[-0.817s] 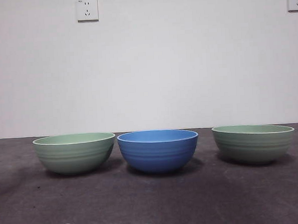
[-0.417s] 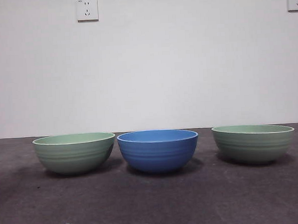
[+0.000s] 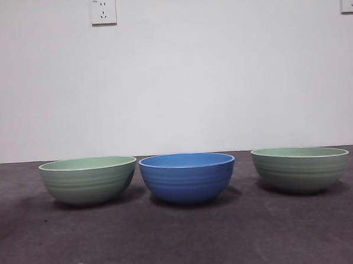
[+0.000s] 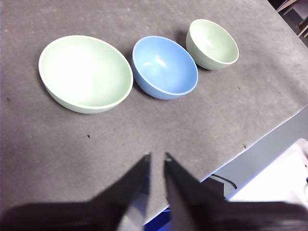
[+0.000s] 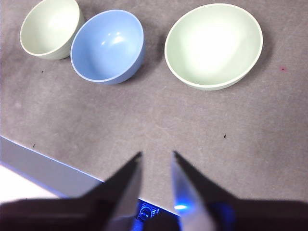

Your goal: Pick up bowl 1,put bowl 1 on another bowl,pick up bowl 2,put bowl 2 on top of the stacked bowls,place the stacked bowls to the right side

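Observation:
Three ridged bowls stand in a row on the dark mat, none nested in another. The blue bowl is in the middle, with a pale green bowl at its left and a second pale green bowl at its right. My left gripper hovers high above the mat's near edge, slightly open and empty, closest to the left green bowl. My right gripper hangs open and empty, nearest the right green bowl. Neither gripper shows in the front view.
The dark mat stretches bare in front of the bowls. A white wall with two sockets stands behind. The mat's near edge and the table's pale rim show in the wrist views.

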